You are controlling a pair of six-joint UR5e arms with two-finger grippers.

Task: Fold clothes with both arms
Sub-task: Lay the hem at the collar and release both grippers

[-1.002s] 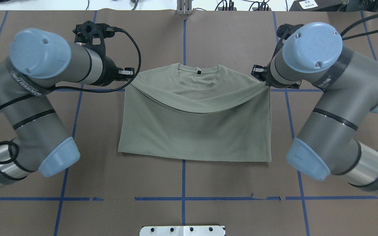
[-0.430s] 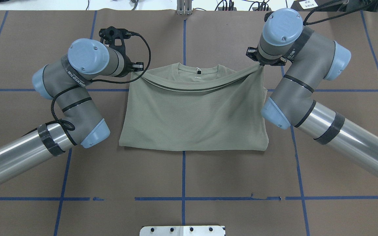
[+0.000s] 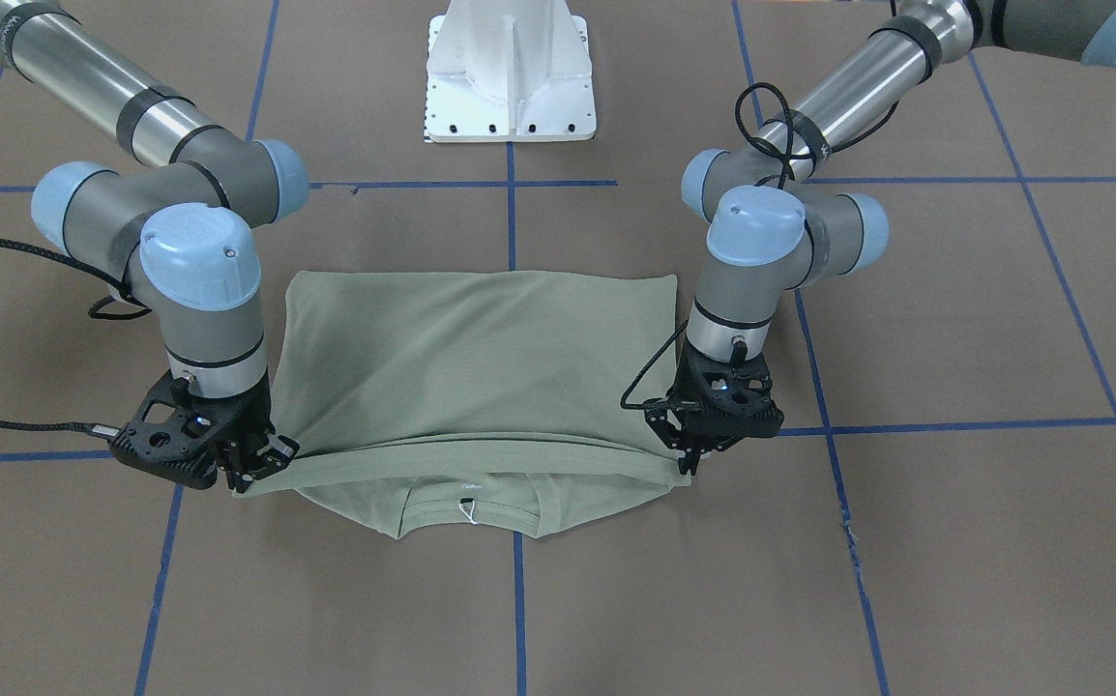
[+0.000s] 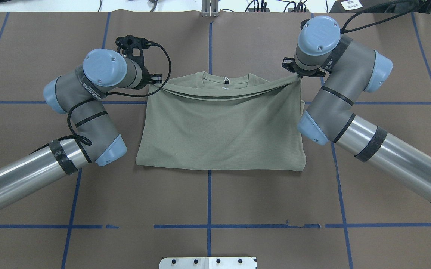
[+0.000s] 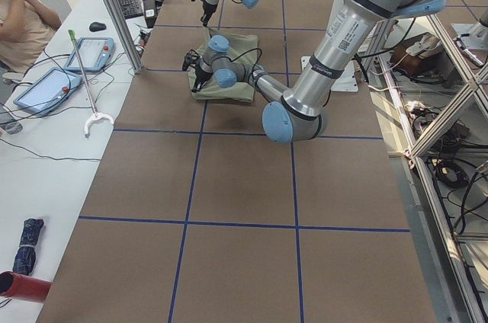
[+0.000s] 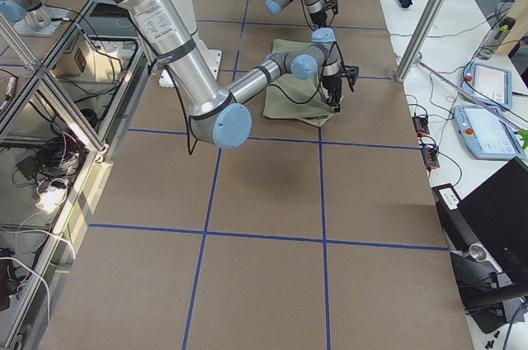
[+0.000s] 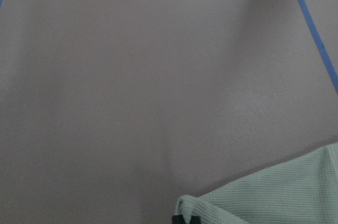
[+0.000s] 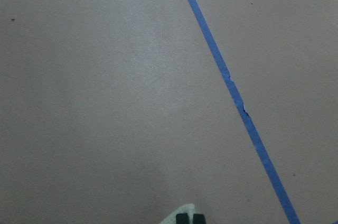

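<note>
The sage-green shirt [image 4: 219, 130] lies on the brown table, folded over with its lower edge carried up near the ribbed collar [image 4: 225, 79]. The white neck label [image 3: 467, 507] still shows. My left gripper [image 4: 155, 83] is shut on the lifted edge's left corner, also seen in the front-facing view [image 3: 686, 466] and the left wrist view [image 7: 186, 218]. My right gripper [image 4: 298, 76] is shut on the right corner, also seen in the front-facing view [image 3: 247, 474] and the right wrist view [image 8: 189, 218]. The held edge sags slightly between them, just above the table.
The white pedestal base [image 3: 512, 72] stands at the robot's side of the table. Blue tape lines [image 4: 209, 201] grid the brown surface. A side table with tablets [image 5: 91, 52] and a seated person [image 5: 23, 11] lies beyond the far edge.
Both grippers have carried the shirt's edge away from the robot toward the collar and lower. The fold's near edge has slid toward the collar, and the sag between the grippers has flattened.
</note>
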